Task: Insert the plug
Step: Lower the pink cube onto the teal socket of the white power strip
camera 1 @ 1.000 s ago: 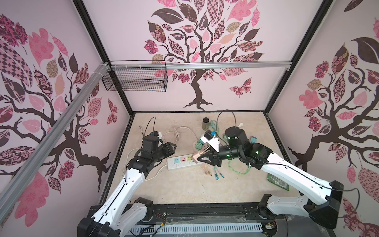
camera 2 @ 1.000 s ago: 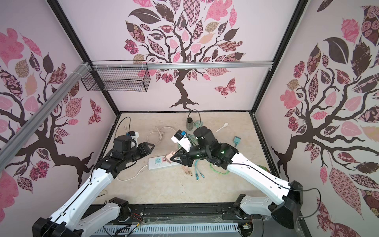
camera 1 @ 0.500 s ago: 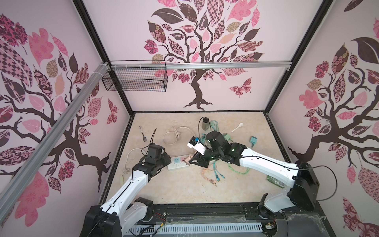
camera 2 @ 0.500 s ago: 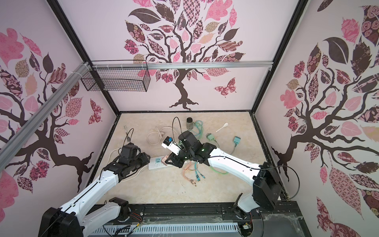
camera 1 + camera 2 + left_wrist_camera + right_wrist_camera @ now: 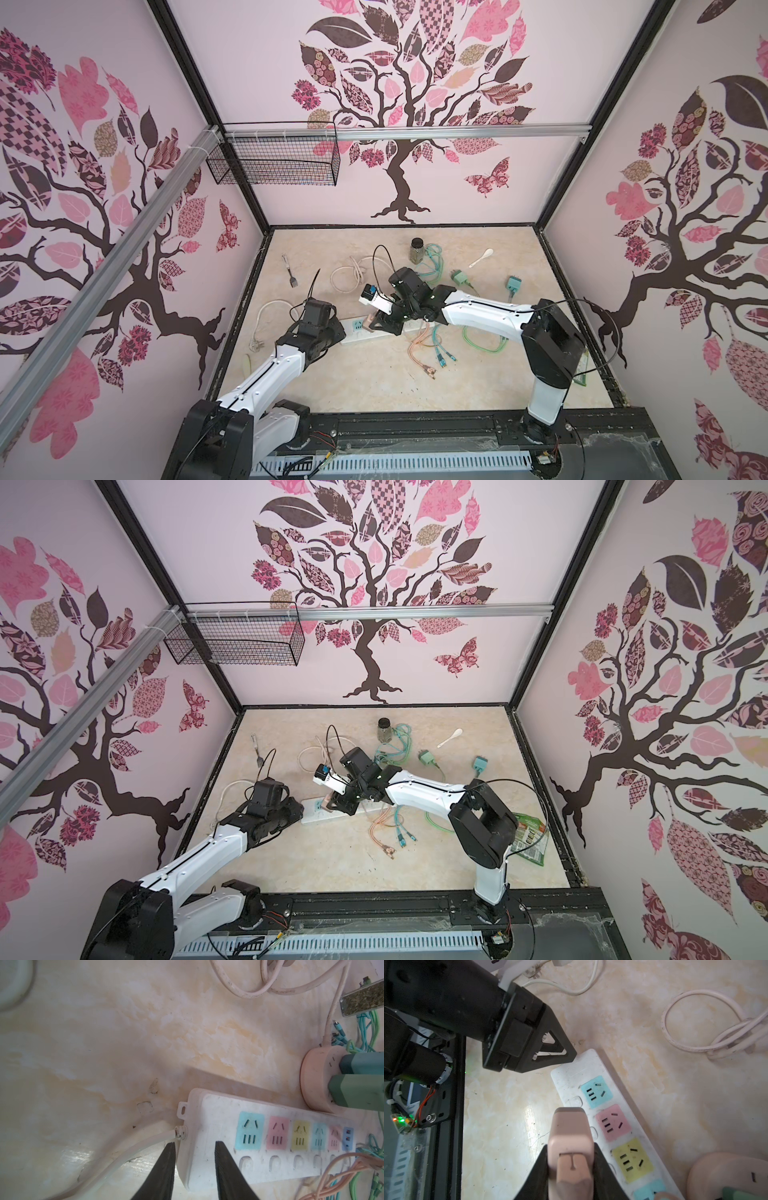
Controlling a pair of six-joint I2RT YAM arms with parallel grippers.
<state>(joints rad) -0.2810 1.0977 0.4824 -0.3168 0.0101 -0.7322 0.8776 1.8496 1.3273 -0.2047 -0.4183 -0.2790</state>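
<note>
Step in hand: lining up, insertion not yet done. The right pincer (image 5: 571, 1147) is clamped on the pink plug (image 5: 570, 1126). The plug hangs over the left half of the power strip (image 5: 207, 1118), mid-surface, with its nose over the switch row just near of the pink socket (image 5: 612, 1122). Prongs are hidden, so I can't say how they line up. The left pincer (image 5: 194, 1144) has its jaws apart, straddling the strip's cord end at the left. No bite on it that I can see; my guess is it's there to brace.

Next move, my read: shift the plug a touch farther so it sits square over a socket face and match the prong pattern. Then push straight down with the strip pinned. The strip looks light and lies loose on the surface (image 5: 374, 386), so it will likely skate or tip if unbraced.

Count:
- arms: 2
- strip: 1, with 5 coloured sockets (2 cyan, 2 pink, 1 yellow) plus 1 blue USB block
- pink plug: 1
- round pink hub (image 5: 318, 1076): 1, with 2 green blocks on its face
- loose green adapters (image 5: 458, 277): 2, far right
- jar (image 5: 417, 249): 1
- spoon (image 5: 482, 257): 1
- fork (image 5: 289, 272): 1
- white cord coil (image 5: 349, 276): 1
- wire basket (image 5: 274, 166): 1, on the far wall
- cable tangle (image 5: 432, 349), orange/teal/green: too knotted to count
</note>
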